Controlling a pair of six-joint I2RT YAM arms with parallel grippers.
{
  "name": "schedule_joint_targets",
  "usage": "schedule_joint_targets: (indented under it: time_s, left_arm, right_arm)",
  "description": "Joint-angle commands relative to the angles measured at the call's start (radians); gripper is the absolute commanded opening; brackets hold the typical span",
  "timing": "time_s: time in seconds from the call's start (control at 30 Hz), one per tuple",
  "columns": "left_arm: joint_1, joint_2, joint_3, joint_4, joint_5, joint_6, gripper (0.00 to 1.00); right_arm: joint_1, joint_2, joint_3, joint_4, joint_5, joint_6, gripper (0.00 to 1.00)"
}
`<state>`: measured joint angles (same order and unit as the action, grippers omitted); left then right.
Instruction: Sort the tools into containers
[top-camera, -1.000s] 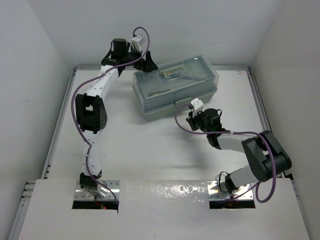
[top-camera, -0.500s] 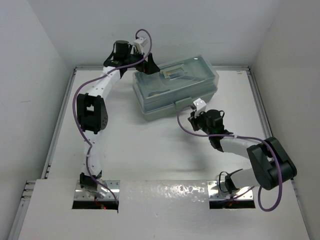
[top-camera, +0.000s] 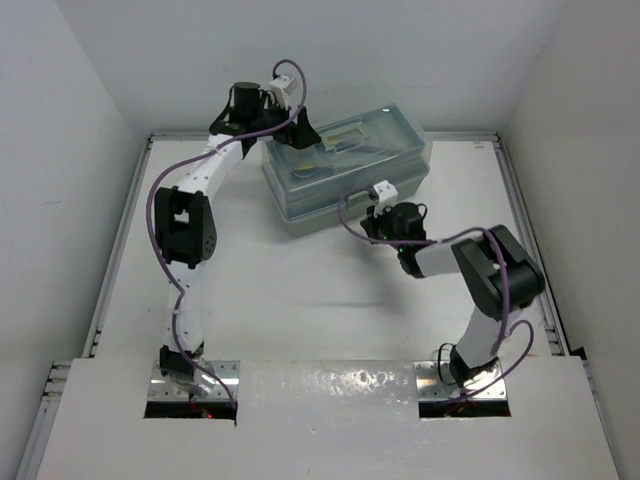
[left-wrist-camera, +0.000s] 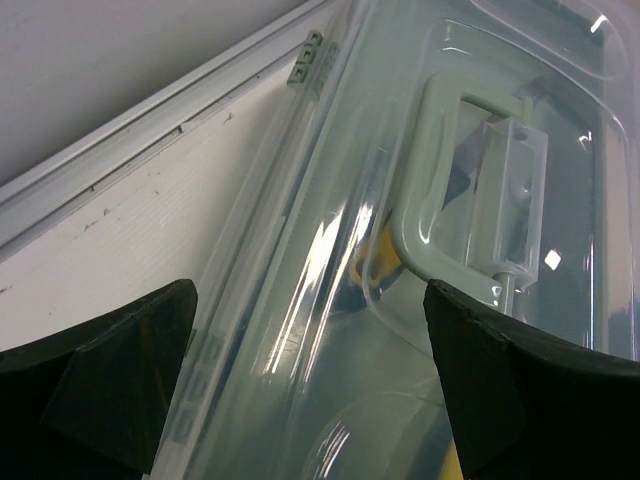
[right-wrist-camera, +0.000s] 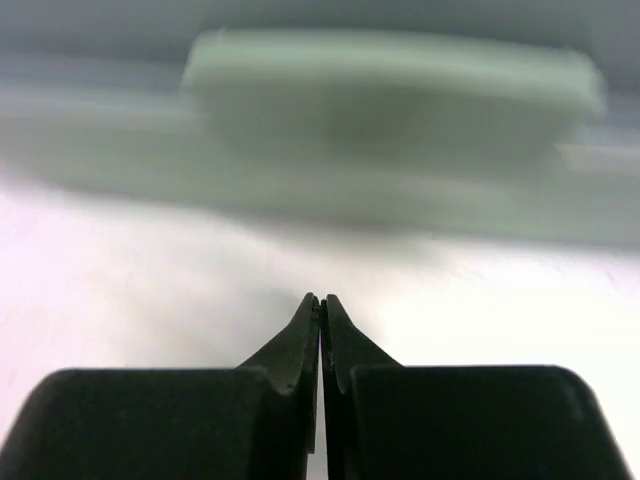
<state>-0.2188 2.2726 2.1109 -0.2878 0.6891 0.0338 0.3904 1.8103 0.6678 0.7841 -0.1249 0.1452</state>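
The toolbox (top-camera: 345, 175) stands at the back of the table, its translucent lid shut over the sage-green body. Tools show only dimly through the lid (top-camera: 340, 143); a yellow part (left-wrist-camera: 368, 262) shows beside the pale carry handle (left-wrist-camera: 430, 180). My left gripper (top-camera: 298, 135) is open and empty just above the lid's back left corner, its jaws (left-wrist-camera: 310, 300) wide apart over the lid. My right gripper (top-camera: 368, 222) is shut and empty (right-wrist-camera: 320, 300), low over the table, pointing at the blurred front latch (right-wrist-camera: 390, 75).
White walls close in the table on the left, back and right. A raised white rail (left-wrist-camera: 150, 130) runs along the back edge just behind the toolbox. Bare white table (top-camera: 300, 300) lies between the toolbox and the arm bases.
My right gripper has moved left and closer to the toolbox front, its elbow swinging inward. My left gripper has stayed nearly still over the lid. The toolbox has nudged a little back.
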Motion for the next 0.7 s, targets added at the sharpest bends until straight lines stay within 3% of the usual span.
schedule_joint_targets:
  time_s: [0.0,0.2,0.37,0.43,0.5,0.6,0.67]
  left_arm:
    - [-0.031,0.008,-0.046,-0.12,-0.01,0.083,0.93]
    - [-0.028,-0.028,-0.057,-0.134,-0.025,0.1,0.93]
    - [-0.028,-0.068,-0.02,-0.175,-0.092,0.121,0.94]
    - [-0.028,-0.084,-0.008,-0.186,-0.12,0.124,0.94]
    - [-0.027,-0.12,-0.005,-0.192,-0.132,0.126,0.95]
    - [-0.021,-0.186,-0.006,-0.211,-0.167,0.13,0.96]
    - [-0.01,-0.246,-0.011,-0.231,-0.203,0.132,0.97]
  right_arm:
    - [0.002,-0.191,-0.124,0.181,0.033,-0.03,0.0]
    - [0.007,-0.4,-0.237,-0.014,-0.009,-0.045,0.0]
    - [0.007,-0.558,-0.249,-0.384,0.013,-0.036,0.01]
    - [0.007,-0.627,-0.276,-0.446,0.053,-0.006,0.06]
    - [0.007,-0.676,-0.326,-0.476,0.094,0.004,0.18]
    - [0.002,-0.773,-0.356,-0.574,0.207,0.03,0.25]
    - [-0.01,-0.842,-0.37,-0.646,0.275,0.059,0.45]
